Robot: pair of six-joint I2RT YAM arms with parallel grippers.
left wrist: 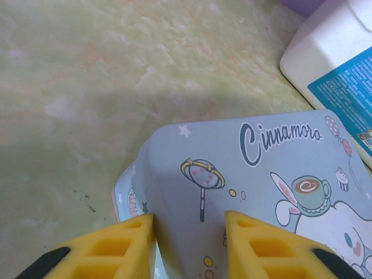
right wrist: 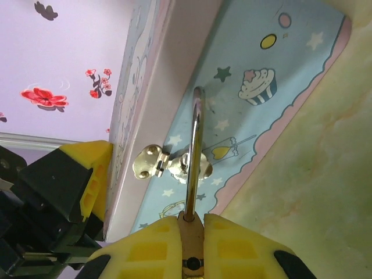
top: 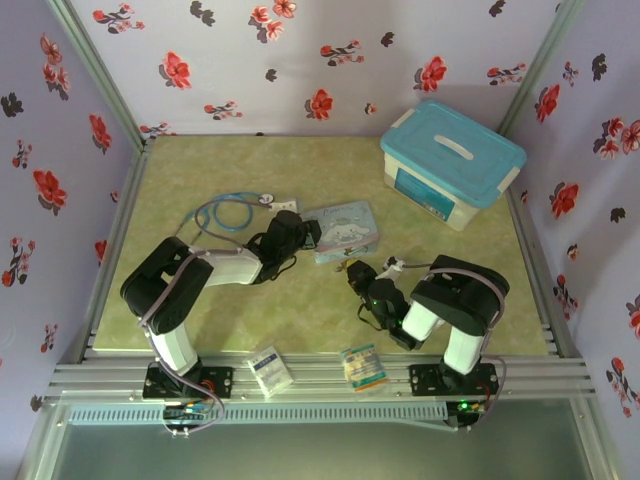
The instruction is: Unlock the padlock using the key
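As the right wrist reveals, right gripper [right wrist: 191,220] pinches the padlock [right wrist: 191,233] — left gripper [left wrist: 189,224] gapes over the tin [left wrist: 273,174].

green marbled table [top: 200,170]: blue-lidded box [top: 452,160] far right, cartoon tin [top: 345,230] centre, blue tubing [top: 225,212].

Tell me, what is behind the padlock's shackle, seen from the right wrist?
Behind the shackle lies the silver clasp on the pale-blue tin. The right gripper covers most of the padlock's brass body, but the keyhole can be seen.
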